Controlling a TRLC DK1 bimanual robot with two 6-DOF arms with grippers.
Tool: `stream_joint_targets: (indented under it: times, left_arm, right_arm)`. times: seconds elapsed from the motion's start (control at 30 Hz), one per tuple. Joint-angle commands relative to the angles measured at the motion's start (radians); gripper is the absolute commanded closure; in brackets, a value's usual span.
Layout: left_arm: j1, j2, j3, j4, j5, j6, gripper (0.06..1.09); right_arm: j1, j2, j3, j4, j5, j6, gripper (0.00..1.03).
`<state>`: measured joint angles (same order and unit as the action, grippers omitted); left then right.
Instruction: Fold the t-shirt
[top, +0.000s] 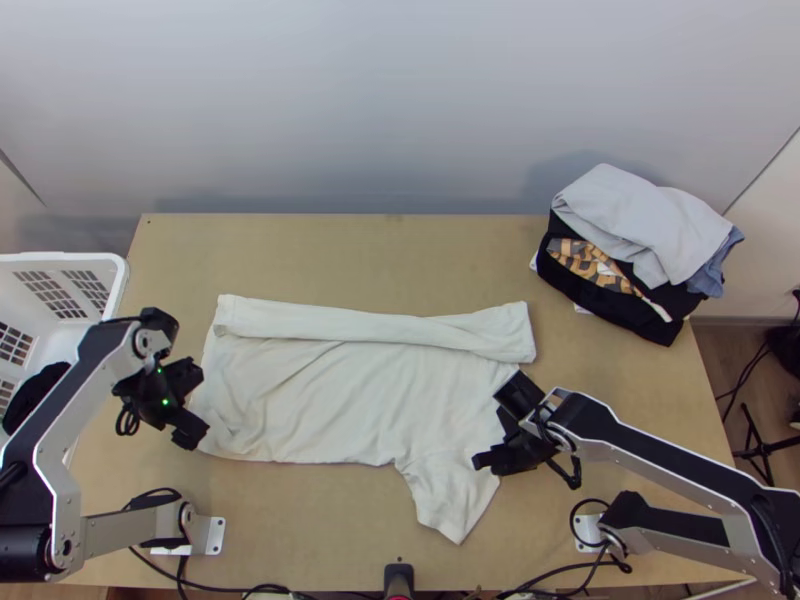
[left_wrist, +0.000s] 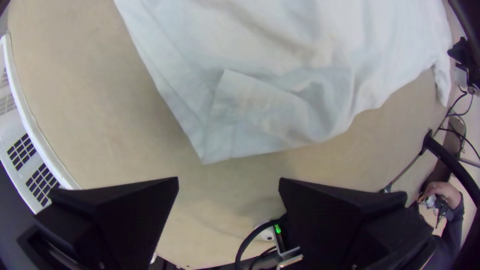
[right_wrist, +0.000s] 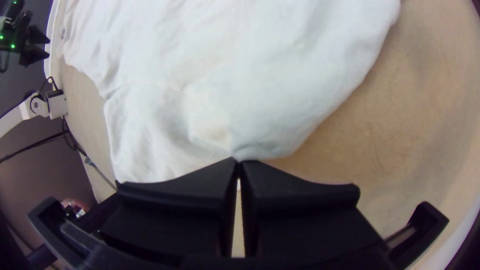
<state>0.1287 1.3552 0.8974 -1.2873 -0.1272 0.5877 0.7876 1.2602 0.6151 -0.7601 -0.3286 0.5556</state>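
Top view: see the t-shirt (top: 330, 400) mid-counter (top: 330, 255), folded in along twelve o'clock. Judge as early, with the near side, five-o'clock sleeve (top: 452, 497) and final folds to do. Find the left hand (left_wrist: 228, 182) at nine o'clock, open; the right hand (right_wrist: 238, 161) at four, pinching t-shirt fabric.

Soft, bright light casts faint shadows — wrist views bend, dark-cornered.

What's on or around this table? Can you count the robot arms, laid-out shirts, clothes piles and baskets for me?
Robot arms: 2 (left arm, right arm)
Laid-out shirts: 1 (cream T-shirt)
Clothes piles: 1 (mixed pile)
Baskets: 1 (white basket)
Total: 5
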Motion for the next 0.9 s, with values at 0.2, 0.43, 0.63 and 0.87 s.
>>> stream_joint_targets:
  times: [0.2, 0.43, 0.63, 0.87]
  left_arm:
    - [-0.004, 0.073, -0.009, 0.181, -0.029, 0.044, 0.11]
    - [-0.011, 0.137, 0.037, 0.184, -0.019, 0.026, 0.19]
    - [-0.032, 0.13, 0.003, 0.161, 0.018, 0.017, 0.26]
    - [-0.049, 0.131, -0.017, 0.164, 0.047, 0.003, 0.43]
  right_arm:
    - [0.001, -0.008, -0.005, 0.004, 0.019, -0.002, 1.0]
    - [0.002, -0.008, -0.008, 0.007, 0.02, -0.002, 1.0]
    - [0.002, -0.01, -0.011, 0.007, 0.022, 0.0, 1.0]
    - [0.012, -0.01, -0.011, 0.007, 0.022, 0.004, 1.0]
